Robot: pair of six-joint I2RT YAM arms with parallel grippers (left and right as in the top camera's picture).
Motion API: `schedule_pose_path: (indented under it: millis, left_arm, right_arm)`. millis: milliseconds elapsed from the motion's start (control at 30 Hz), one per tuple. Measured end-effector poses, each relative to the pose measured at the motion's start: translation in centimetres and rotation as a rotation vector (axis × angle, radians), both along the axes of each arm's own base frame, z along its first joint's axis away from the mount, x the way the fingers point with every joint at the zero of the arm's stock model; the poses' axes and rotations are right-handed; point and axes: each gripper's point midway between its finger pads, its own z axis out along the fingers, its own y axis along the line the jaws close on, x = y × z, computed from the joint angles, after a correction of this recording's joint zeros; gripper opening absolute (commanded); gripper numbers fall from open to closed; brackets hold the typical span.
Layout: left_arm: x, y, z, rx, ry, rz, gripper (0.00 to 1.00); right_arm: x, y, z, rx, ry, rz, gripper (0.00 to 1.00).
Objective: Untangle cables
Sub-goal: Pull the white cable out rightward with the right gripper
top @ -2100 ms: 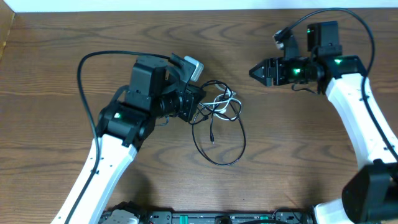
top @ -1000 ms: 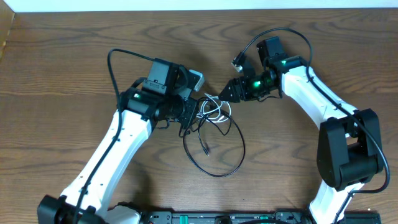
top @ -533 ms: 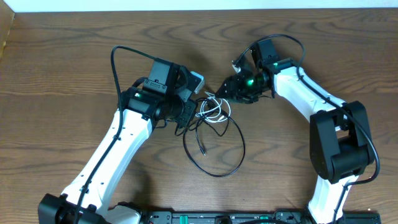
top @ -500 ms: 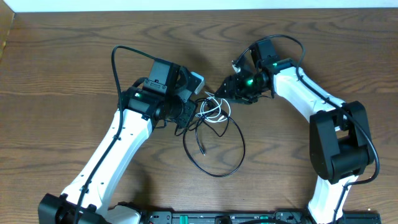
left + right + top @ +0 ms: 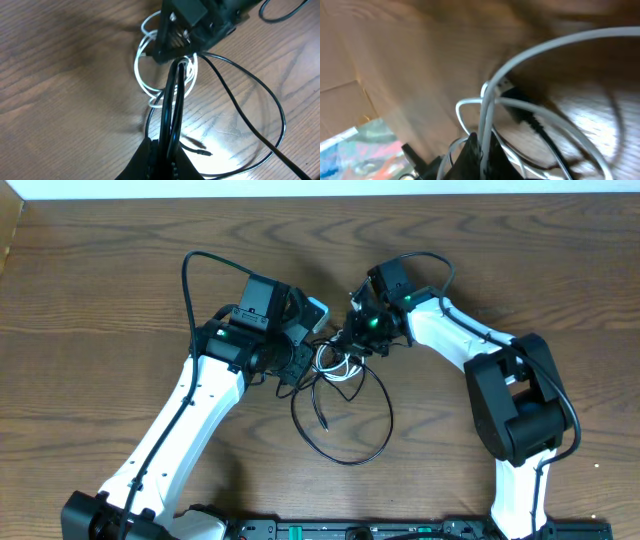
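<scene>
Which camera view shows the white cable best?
The left wrist view: the white cable shows clear, separate loops. The overhead view shows only a small bundle; the right wrist view shows blurred, close strands.

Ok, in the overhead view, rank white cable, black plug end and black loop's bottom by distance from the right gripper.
1. white cable, at the right gripper.
2. black plug end, lower, inside the loop.
3. black loop's bottom, lowest in frame.
</scene>
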Motion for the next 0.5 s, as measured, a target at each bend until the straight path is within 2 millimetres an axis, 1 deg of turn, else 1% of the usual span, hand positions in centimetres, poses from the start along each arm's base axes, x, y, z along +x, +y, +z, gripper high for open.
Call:
schedule_pose_path:
  millis: [67,167,267,300,367,400,467,500]
  left_arm:
    - [0.1,0.1,0.0,0.008,-0.004,0.004,0.07]
    - [0.3,0.5,-0.1,0.028,-0.011,0.015,0.08]
    - [0.6,1.2,-0.3,0.060,-0.018,0.057,0.08]
    - [0.8,1.6,-0.3,0.077,-0.022,0.086,0.07]
    - [1.3,2.6,-0.4,0.113,-0.031,0.152,0.07]
    - [1.6,3.3,-0.4,0.137,-0.038,0.209,0.07]
    - [2.1,4.4,-0.4,0.172,-0.051,0.287,0.08]
    - [2.2,4.9,-0.4,0.188,-0.057,0.326,0.07]
  right_arm:
    - [0.7,-0.7,0.0,-0.008,-0.015,-0.014,0.01]
    - [2.0,-3.0,0.1,-0.020,-0.031,-0.048,0.01]
    - [3.6,-6.4,1.5,-0.036,-0.067,-0.108,0.01]
    - [4.3,-7.8,2.6,-0.040,-0.089,-0.135,0.01]
    - [5.6,-11.0,5.5,-0.047,-0.155,-0.201,0.01]
    - [6.3,-13.2,7.7,-0.051,-0.206,-0.246,0.01]
    - [6.8,-16.9,11.3,-0.070,-0.284,-0.325,0.01]
    - [6.8,-18.4,12.6,-0.078,-0.312,-0.357,0.01]
